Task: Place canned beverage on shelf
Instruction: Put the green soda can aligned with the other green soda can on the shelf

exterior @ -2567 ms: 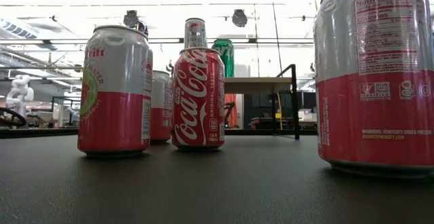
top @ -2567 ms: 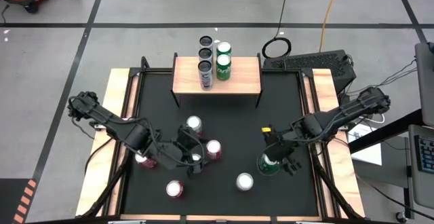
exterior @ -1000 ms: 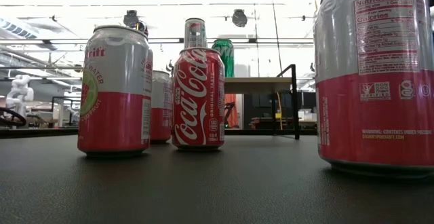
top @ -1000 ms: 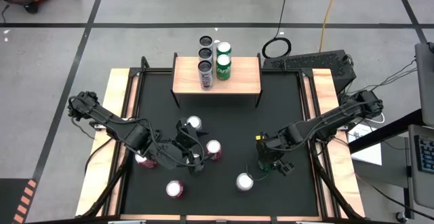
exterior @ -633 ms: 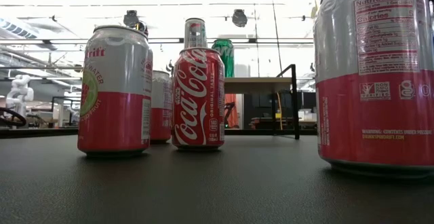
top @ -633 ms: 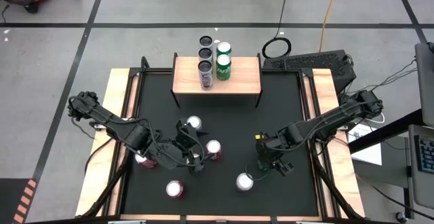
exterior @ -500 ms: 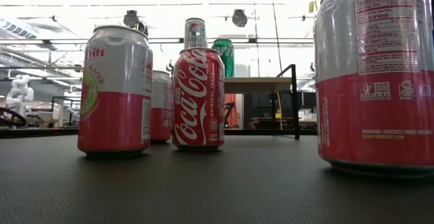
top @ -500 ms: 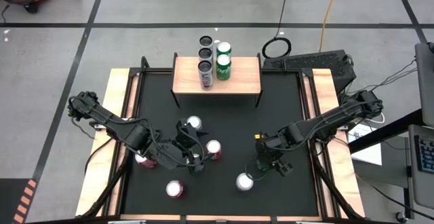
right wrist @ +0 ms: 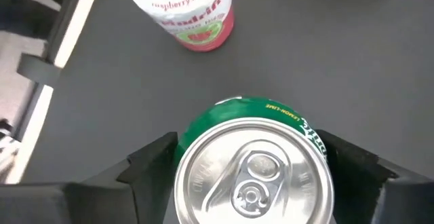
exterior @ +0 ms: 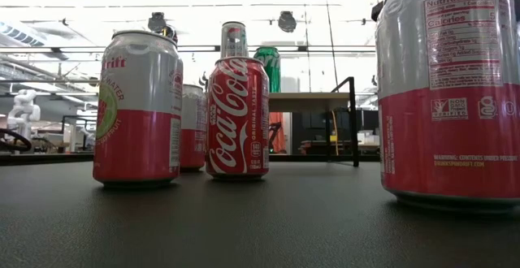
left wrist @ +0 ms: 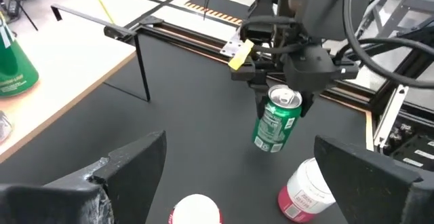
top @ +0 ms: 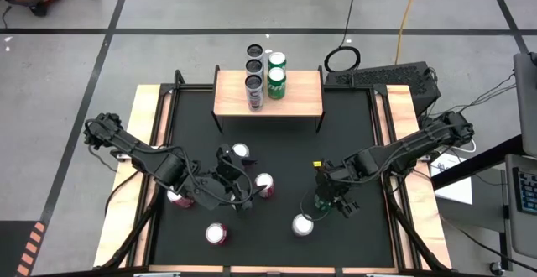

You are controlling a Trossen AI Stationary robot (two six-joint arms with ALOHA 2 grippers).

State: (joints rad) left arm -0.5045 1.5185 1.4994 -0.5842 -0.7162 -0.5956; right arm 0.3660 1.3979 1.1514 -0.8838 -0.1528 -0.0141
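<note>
The right gripper [top: 324, 195] has its fingers [right wrist: 352, 163] closed around the top of a green can [left wrist: 276, 120], one finger on each side of the rim; in the left wrist view the can looks lifted just clear of the black tabletop [top: 344, 143], its long axis slightly tilted. From there the shelf [top: 302, 99] lies toward 11 o'clock in the high view, and the right arm is plainly the one to carry. The shelf already holds five cans [top: 275, 81] in two rows, leaving its right third bare. The left gripper [top: 235, 180] waits wide open and empty among the loose red-and-white cans [top: 263, 183].
</note>
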